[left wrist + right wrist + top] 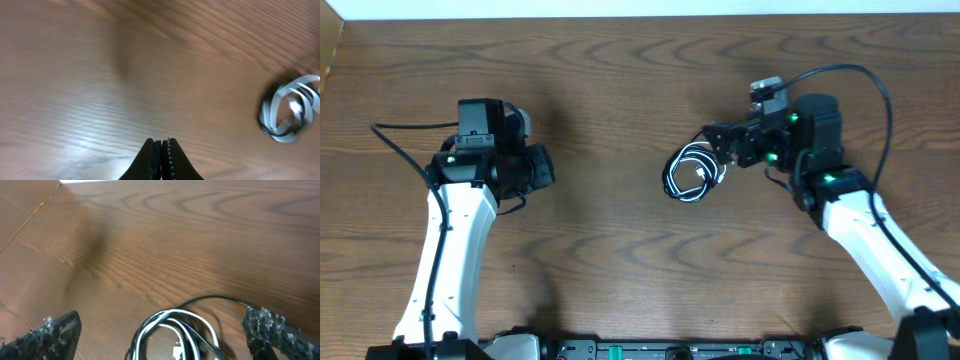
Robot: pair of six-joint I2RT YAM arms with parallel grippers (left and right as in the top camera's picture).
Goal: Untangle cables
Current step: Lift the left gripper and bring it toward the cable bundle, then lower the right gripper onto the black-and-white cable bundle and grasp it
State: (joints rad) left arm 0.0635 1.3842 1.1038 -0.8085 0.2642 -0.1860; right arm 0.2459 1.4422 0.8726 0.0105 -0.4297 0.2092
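Thin black and white cords (692, 173) lie coiled together on the brown wooden counter (620, 70). The right hand (160, 330), fingers apart, hovers at the coil, probably to grasp it. The left hand (161, 148), fingers together, hangs well apart.

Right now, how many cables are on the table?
2. A black cable and a white cable, coiled together in one bundle just in front of the open right gripper. The shut left gripper is well away. No others are visible.

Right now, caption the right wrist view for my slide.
Open right gripper framing the bundled black and white cables on a wooden table.
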